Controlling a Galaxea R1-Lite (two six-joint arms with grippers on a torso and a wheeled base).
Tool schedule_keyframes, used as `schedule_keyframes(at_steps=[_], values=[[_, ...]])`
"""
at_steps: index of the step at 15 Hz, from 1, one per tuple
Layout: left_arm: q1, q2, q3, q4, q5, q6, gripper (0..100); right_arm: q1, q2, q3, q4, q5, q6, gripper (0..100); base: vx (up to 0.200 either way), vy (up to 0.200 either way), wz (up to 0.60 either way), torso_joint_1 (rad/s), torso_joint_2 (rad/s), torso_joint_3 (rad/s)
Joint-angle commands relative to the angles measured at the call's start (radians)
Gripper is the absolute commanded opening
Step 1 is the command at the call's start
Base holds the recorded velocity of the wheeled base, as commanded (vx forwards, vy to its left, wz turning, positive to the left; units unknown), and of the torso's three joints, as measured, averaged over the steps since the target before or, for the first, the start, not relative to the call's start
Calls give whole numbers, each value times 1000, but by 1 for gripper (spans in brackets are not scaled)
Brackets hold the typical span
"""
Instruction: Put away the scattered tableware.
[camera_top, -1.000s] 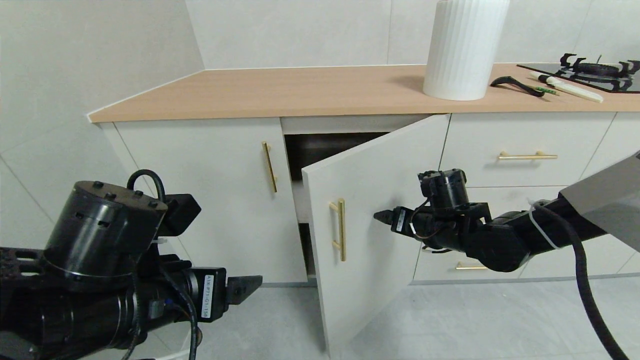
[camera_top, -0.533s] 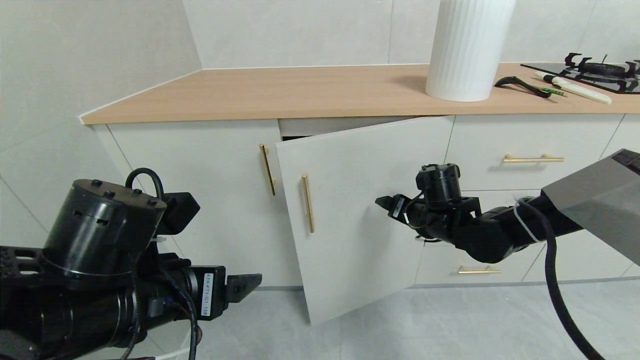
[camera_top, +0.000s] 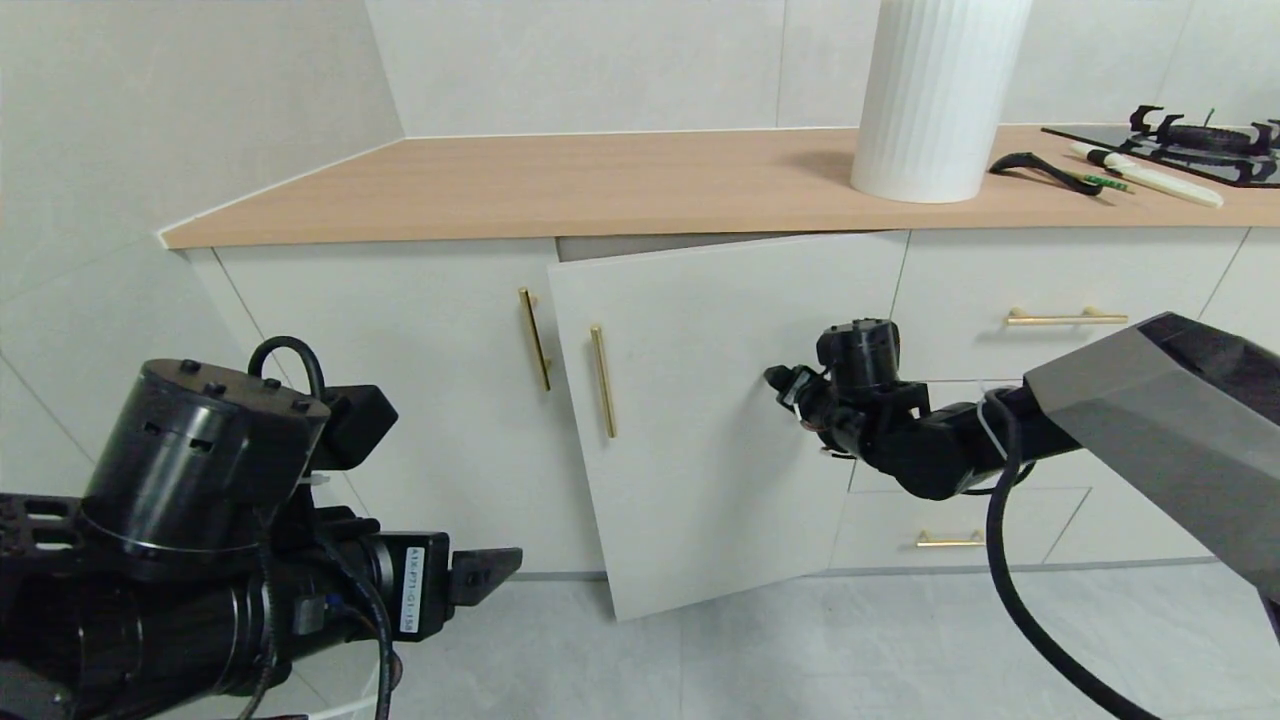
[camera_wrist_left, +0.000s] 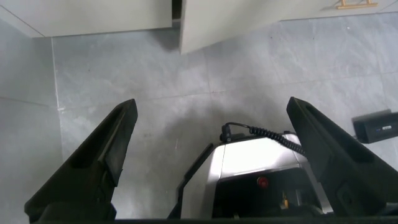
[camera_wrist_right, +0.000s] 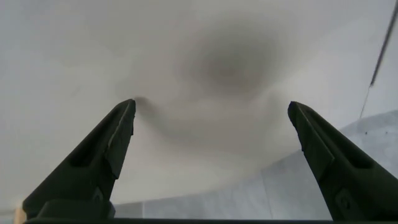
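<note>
The left gripper (camera_top: 487, 573) hangs low over the floor, well apart from the cupboards. Its fingers are spread wide and hold nothing, which the left wrist view (camera_wrist_left: 211, 107) confirms.

Next comes the cupboard door (camera_top: 720, 400) with its brass handle (camera_top: 602, 380). A second ago it stood wide open, showing the dark inside. Now it has swung almost flat, and only a thin dark slit remains along its top edge.

The right gripper (camera_top: 781, 380) has followed the door in and sits at its face. Its fingers are wide apart and empty. The right wrist view (camera_wrist_right: 211, 107) shows the door close ahead, but I cannot tell whether the tips touch it.

Further right, on the counter (camera_top: 560, 185), a white vase (camera_top: 935, 100) stands. Beyond it a black spoon (camera_top: 1040, 168) and a white knife (camera_top: 1150, 180) lie loose beside the stove (camera_top: 1200, 140).

So the cupboard is probably being shut, yet this tableware is not put away, and the task looks unfinished.
</note>
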Motion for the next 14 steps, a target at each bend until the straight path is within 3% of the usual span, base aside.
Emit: schedule_keyframes(at_steps=[1, 14], values=[[0, -1, 0, 0, 1, 0, 100, -25, 66, -67, 0, -36, 8, 100, 0, 0, 0, 0, 0, 0], [0, -1, 0, 0, 1, 0, 100, -59, 155, -181, 1, -132, 6, 100, 0, 0, 0, 0, 0, 0]])
